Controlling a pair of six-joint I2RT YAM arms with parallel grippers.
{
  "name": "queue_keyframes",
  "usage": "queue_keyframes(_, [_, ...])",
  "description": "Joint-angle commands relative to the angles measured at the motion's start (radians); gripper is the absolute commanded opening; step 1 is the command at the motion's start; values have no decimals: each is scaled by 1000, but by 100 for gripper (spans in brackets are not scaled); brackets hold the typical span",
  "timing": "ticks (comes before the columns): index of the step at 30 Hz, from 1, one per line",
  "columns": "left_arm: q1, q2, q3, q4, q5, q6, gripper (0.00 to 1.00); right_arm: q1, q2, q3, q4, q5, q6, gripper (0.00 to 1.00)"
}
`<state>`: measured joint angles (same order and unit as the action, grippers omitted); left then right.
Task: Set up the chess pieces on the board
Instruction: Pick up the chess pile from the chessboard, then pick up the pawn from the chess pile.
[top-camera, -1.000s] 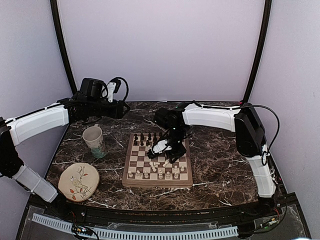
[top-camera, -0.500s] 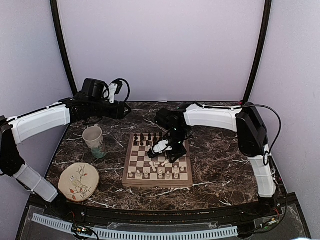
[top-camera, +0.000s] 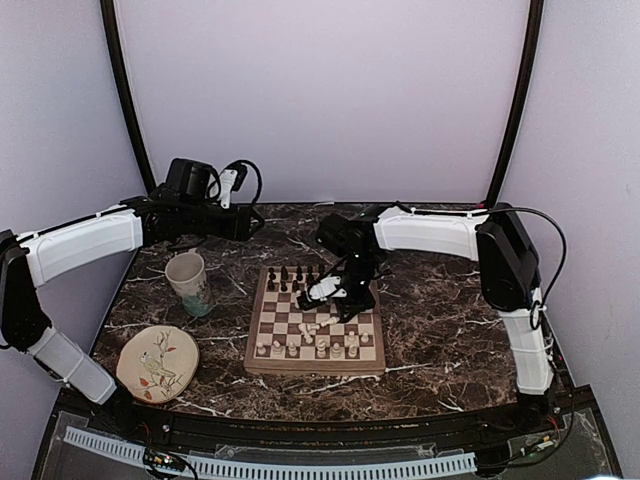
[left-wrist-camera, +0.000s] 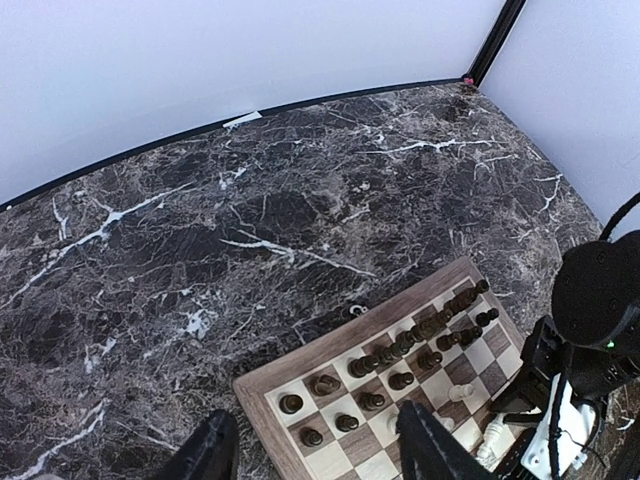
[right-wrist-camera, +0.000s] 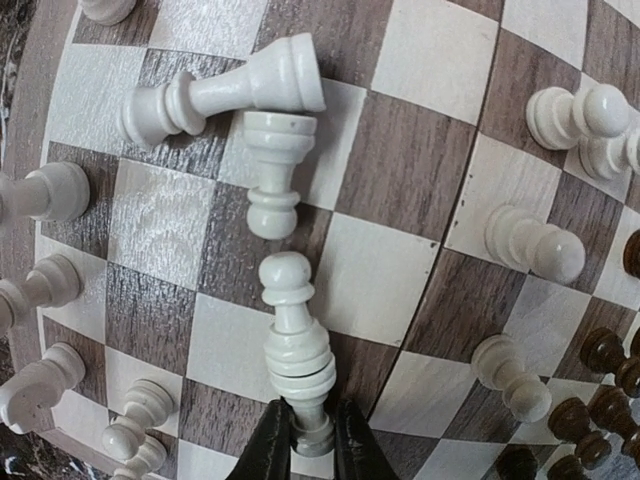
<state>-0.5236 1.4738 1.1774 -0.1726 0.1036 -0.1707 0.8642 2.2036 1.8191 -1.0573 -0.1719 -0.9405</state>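
Base of fallen white piece half hidden inside right tool

A dark marbled table is enclosed by pale walls. A mug is shown upright near the left edge. A round, bird-patterned plate is laid nearer the front, apart from the mug. Black poles are set at the rear corners.
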Motion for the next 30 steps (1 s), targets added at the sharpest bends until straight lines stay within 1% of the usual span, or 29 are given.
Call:
queue_keyframes(1, [2, -15, 18, 39, 67, -34, 55, -43, -91, -20, -1, -82, 63, 14])
queue_keyframes(4, [1, -25, 21, 69, 127, -70, 52, -68, -172, -68, 57, -137, 114, 14])
queue_keyframes(8, [1, -34, 9, 94, 201, -138, 50, -112, -274, -151, 155, -211, 208, 13])
queue_keyframes(10, [0, -44, -33, 140, 253, -197, 50, -140, -313, -192, 195, -264, 253, 13])
queue_keyframes(13, [-22, -75, -143, 254, 324, -300, 49, -174, -376, -268, 273, -330, 330, 13])
queue_keyframes(17, [-103, -92, -224, 383, 335, -361, 49, -184, -454, -365, 371, -359, 402, 13])
queue_keyframes(19, [-165, -70, -228, 425, 354, -370, 49, -187, -488, -412, 410, -365, 428, 13])
queue_keyframes(23, [-247, -6, -210, 470, 369, -406, 49, -190, -538, -472, 453, -392, 451, 13])
queue_keyframes(26, [-284, 42, -189, 496, 367, -425, 49, -191, -581, -523, 497, -401, 461, 13])
queue_keyframes(30, [-315, 100, -141, 486, 363, -433, 49, -191, -601, -569, 523, -409, 461, 13])
